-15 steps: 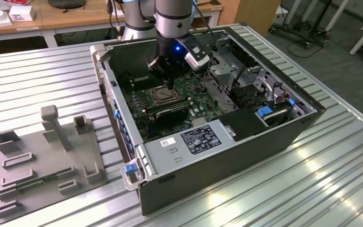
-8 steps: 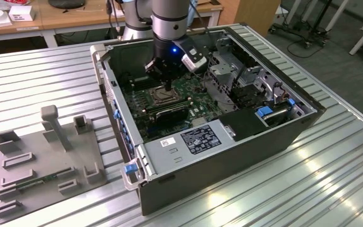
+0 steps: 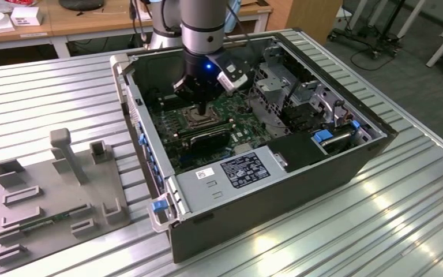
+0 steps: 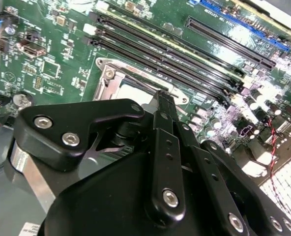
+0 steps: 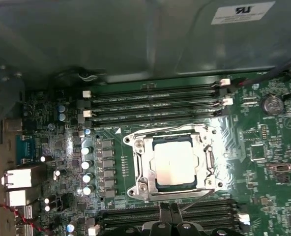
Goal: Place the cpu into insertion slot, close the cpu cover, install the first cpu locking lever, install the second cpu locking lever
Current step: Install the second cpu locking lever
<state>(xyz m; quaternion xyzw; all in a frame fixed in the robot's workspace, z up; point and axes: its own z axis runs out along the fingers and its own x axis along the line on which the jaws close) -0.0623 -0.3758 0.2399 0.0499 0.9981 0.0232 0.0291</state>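
Little print can be read.

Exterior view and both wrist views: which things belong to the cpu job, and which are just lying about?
Job:
- cpu, seated in the insertion slot
- cpu cover, lying down around it
- claw, right above the socket

Lying about:
- grey fixture tray on the table
- memory slots
- white boxes on the desk
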